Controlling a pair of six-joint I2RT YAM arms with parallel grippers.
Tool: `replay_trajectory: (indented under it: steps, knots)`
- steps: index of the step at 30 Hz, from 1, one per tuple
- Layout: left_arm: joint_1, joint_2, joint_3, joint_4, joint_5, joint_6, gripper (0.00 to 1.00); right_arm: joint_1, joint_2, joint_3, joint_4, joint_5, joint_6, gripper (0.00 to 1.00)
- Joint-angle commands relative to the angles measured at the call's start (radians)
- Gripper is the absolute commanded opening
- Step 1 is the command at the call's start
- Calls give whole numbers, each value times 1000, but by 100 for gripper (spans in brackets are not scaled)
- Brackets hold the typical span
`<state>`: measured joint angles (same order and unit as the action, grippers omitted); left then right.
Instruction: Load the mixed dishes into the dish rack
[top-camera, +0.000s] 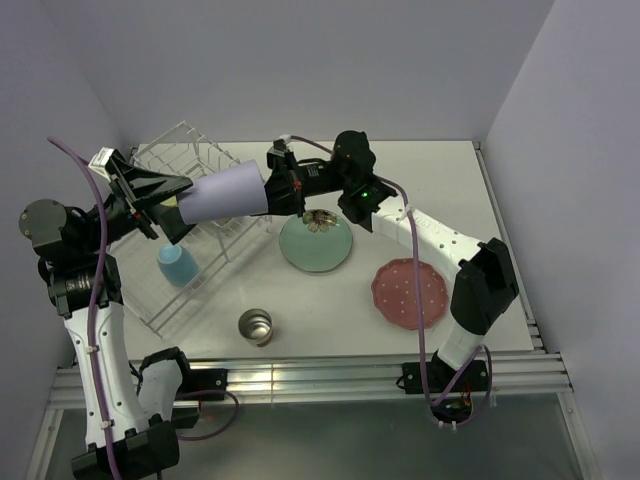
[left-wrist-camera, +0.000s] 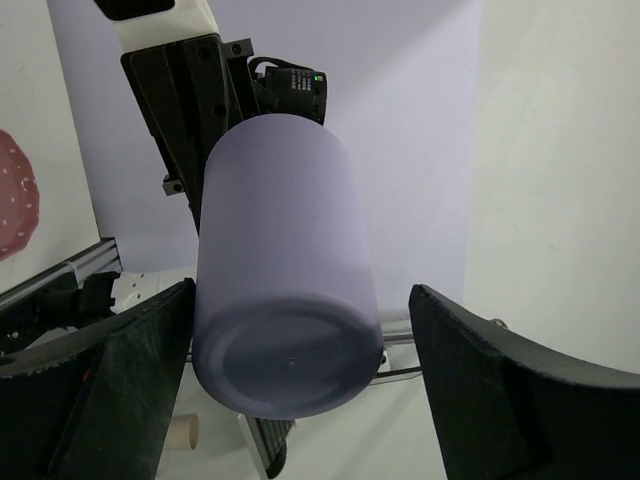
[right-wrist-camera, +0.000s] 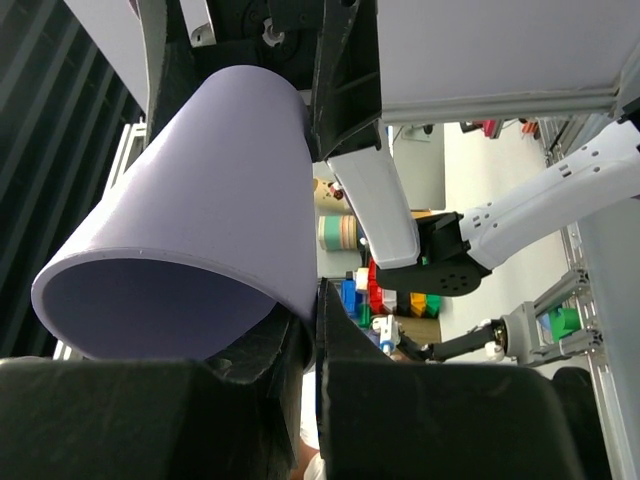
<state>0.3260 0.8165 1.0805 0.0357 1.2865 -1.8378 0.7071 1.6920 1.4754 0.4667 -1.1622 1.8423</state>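
Right now the lavender cup (top-camera: 228, 195) hangs in mid-air on its side, above the dish rack (top-camera: 185, 135), with its open mouth toward the right arm and its closed base toward the left.

The right end effector (top-camera: 285, 190) is clamped on the cup's rim, one finger inside the mouth and one outside, as the right wrist view shows. The left end effector (top-camera: 188, 208) stands wide open. Its two fingers flank the base end of the cup, and the left wrist view shows a clear gap on one side. The other finger lies just beside the wall, and I cannot tell whether it touches.

The cup looks light, stiff and smooth-walled, and it tapers from a broad rim to a narrower base. That taper is probably the main handling concern, since a squeeze near the base could push the cup out of the fingers. A hold across the middle of the wall seems safer, with the rim grip let go only once that hold is firm.

A light blue mug (top-camera: 178, 265) sits in the rack's lower tray. A small metal cup (top-camera: 255, 325), a mint-green plate (top-camera: 315, 245) and a pink dotted plate (top-camera: 408, 293) rest on the surface (top-camera: 330, 310).
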Motion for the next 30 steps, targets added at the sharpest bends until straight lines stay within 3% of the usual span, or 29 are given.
replay_trajectory:
  steps: [1, 3, 4, 6, 9, 10, 11, 12, 14, 15, 16, 17, 20, 24, 28, 30]
  knots:
    - [-7, -7, 44, 6, 25, 40, 90, 9, 15, 42, -25, 30, -23, 0]
    - [-7, -7, 42, -9, 27, 52, 82, 11, 17, 45, -23, 33, -20, 0]
    - [-7, -7, 41, -10, 27, 58, 69, 12, 18, 46, -36, 36, -29, 0]
    - [-7, -7, 33, 3, 30, 58, 54, 12, 20, 52, -52, 38, -40, 0]
    - [-5, -7, 15, 44, 33, 31, 18, 14, 24, 51, -40, 38, -35, 0]
    - [-7, -4, 13, 53, 33, 31, 0, 12, 24, 51, -27, 38, -32, 0]
    - [-5, -2, 13, 56, 31, 31, 0, 12, 23, 49, -26, 36, -37, 3]
    - [-7, 0, 13, 64, 25, 31, 0, 12, 21, 46, -30, 36, -41, 22]
    - [-7, 13, 15, 127, 22, 5, 0, 5, 5, 30, -51, 38, -74, 41]
    - [-5, 18, 18, 141, 8, 0, 0, -3, -3, 20, -74, 42, -95, 73]
    - [-5, 26, 22, 180, -1, -17, 0, -24, -18, 8, -136, 50, -147, 93]
    - [-4, 38, 28, 199, -15, -26, 0, -38, -52, -21, -170, 61, -175, 100]
    - [4, 61, 13, 391, -68, -141, 0, -115, -127, -55, -360, 96, -331, 100]
    - [76, 93, 12, 523, -131, -239, 0, -216, -216, -47, -715, 180, -602, 100]
    - [220, 174, 128, 315, -131, -67, 0, -277, -270, 6, -1078, 301, -886, 100]
    - [336, 206, 203, 204, -141, -5, 0, -288, -287, 28, -1158, 335, -949, 100]
